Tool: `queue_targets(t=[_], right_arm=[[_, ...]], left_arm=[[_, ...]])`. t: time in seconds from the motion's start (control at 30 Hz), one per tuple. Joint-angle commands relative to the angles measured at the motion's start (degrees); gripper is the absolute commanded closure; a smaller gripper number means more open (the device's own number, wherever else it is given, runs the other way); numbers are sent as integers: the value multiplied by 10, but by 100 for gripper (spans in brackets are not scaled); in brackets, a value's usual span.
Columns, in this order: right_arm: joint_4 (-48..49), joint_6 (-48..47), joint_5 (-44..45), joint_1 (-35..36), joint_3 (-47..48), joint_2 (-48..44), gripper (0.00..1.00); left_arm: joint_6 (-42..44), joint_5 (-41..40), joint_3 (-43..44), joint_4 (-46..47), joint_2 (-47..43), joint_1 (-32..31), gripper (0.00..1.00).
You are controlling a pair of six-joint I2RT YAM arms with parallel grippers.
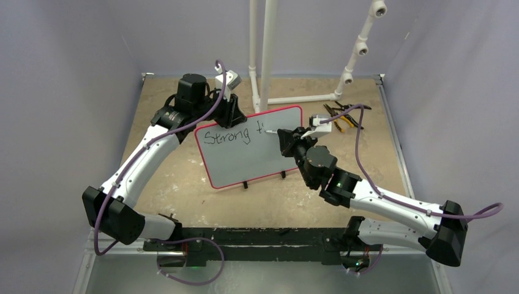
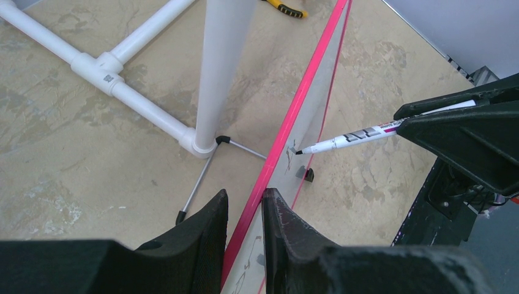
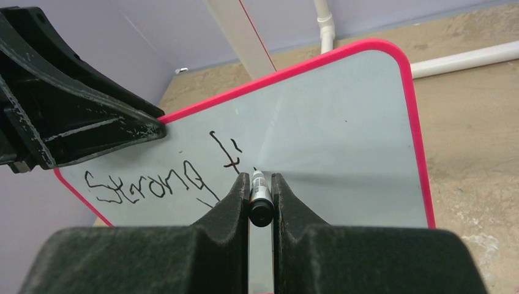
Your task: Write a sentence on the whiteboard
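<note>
The red-bordered whiteboard (image 1: 245,159) stands tilted on two small black feet mid-table. Black handwriting on it reads "Strong t" (image 3: 147,180), the start of the sentence (image 1: 226,136). My left gripper (image 1: 232,112) is shut on the whiteboard's top edge (image 2: 269,165), one finger on each side of the red rim. My right gripper (image 3: 260,184) is shut on a black-and-white marker (image 3: 259,199). The marker (image 2: 349,138) points at the board, its tip touching the surface just right of the "t". The same pen shows in the top view as the marker (image 1: 318,130).
A white PVC pipe frame (image 1: 263,55) rises behind the board, its base tubes (image 2: 116,82) lying on the table. Yellow-handled pliers (image 1: 343,116) lie at the back right. A thin metal kickstand (image 2: 196,184) props the board from behind.
</note>
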Motion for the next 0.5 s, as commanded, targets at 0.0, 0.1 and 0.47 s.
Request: queue_targets(t=[0.0, 0.1, 0.47], right_arm=[[-5, 18, 0, 1, -4, -5, 100], [-4, 15, 0, 1, -1, -2, 100], [44, -15, 16, 1, 14, 5, 100]], left_arm=[[-3, -9, -4, -22, -10, -1, 100], [-4, -10, -5, -22, -10, -1, 100], [-4, -7, -10, -20, -12, -1, 100]])
